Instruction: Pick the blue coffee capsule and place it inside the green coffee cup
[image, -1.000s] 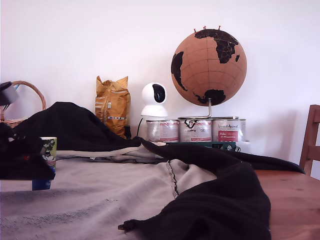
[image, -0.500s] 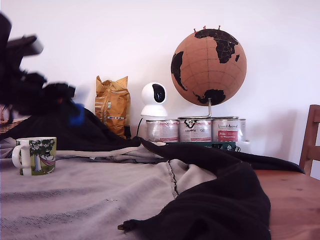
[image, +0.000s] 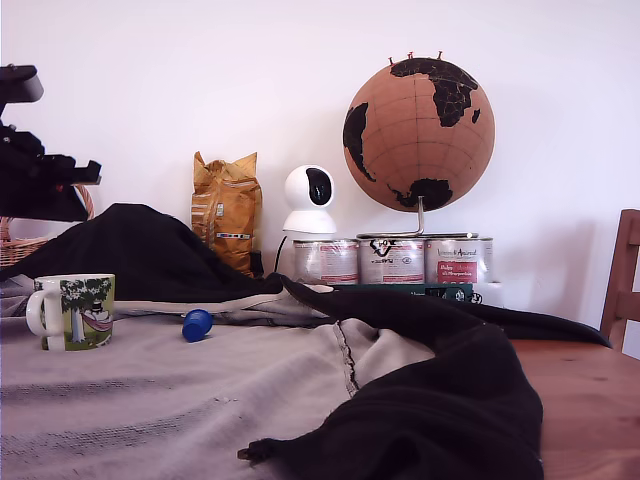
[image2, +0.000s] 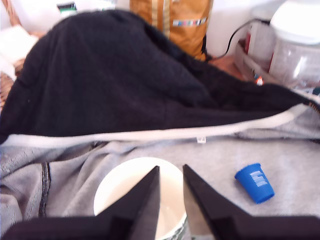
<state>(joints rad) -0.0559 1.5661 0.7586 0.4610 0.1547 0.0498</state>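
The blue coffee capsule (image: 197, 324) lies on its side on the grey cloth, free of the gripper, a short way to the exterior view's right of the green coffee cup (image: 85, 312). The cup stands upright with its white handle toward the exterior view's left. My arm (image: 35, 185) hangs above the cup at the exterior view's left edge. In the wrist view my gripper (image2: 171, 167) hovers over the cup's white mouth (image2: 125, 180), its dark fingers only a narrow slit apart with nothing between them. The capsule (image2: 255, 182) rests on the cloth beside the cup.
A black garment (image: 420, 400) and a grey cloth (image: 200, 390) cover the wooden table (image: 585, 400). Behind stand an orange bag (image: 225, 210), a white camera (image: 308, 200), tins (image: 390, 260) under a cork globe (image: 418, 120), a wicker basket (image: 20, 245) and a chair (image: 625, 280).
Half a second ago the capsule was in the gripper, raised above the cup. It now lies on the cloth beside the cup, and the arm has shifted toward the exterior view's left.
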